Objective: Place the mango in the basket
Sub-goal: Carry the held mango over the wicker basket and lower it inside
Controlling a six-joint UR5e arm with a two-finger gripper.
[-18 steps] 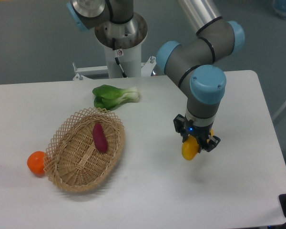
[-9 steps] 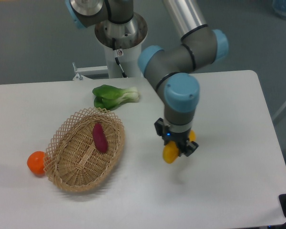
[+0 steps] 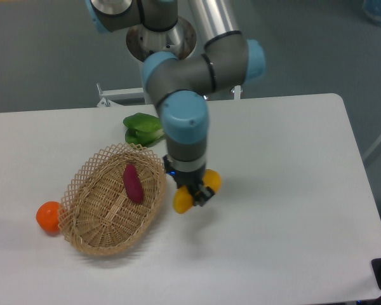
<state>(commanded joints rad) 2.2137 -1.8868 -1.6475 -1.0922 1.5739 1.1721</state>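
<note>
Yellow shading to orange, the mango (image 3: 189,193) hangs clear of the white worktop (image 3: 292,190), clamped crosswise between the jaws of the gripper (image 3: 192,190). Both ends of the fruit stick out past the dark fingers, the yellow end lower toward the near edge and the orange end higher toward the right edge. That hold across the middle looks balanced, so the smooth fruit should not swing or slip during the carry.

In the one fixed view, the mango sits just beside the right rim of the basket (image 3: 89,229), not yet over its hollow. The tan wicker basket lies toward the left edge of the worktop. A small purple-red sweet potato (image 3: 133,183) rests inside, in the half nearer the far edge. That leaves the near half of the woven floor open, which looks like the better place for a release. A round orange fruit (image 3: 48,216) touches or nearly touches the basket's left rim, outside it. A green leafy vegetable (image 3: 141,128) lies beyond the basket toward the far edge, partly hidden by the arm.

The arm reaches from its base at the far edge, elbow raised. Its blue-capped wrist points straight down, so the jaws hang vertically above the worktop. The carry seems most of the way done; a short move left over the rim remains.
</note>
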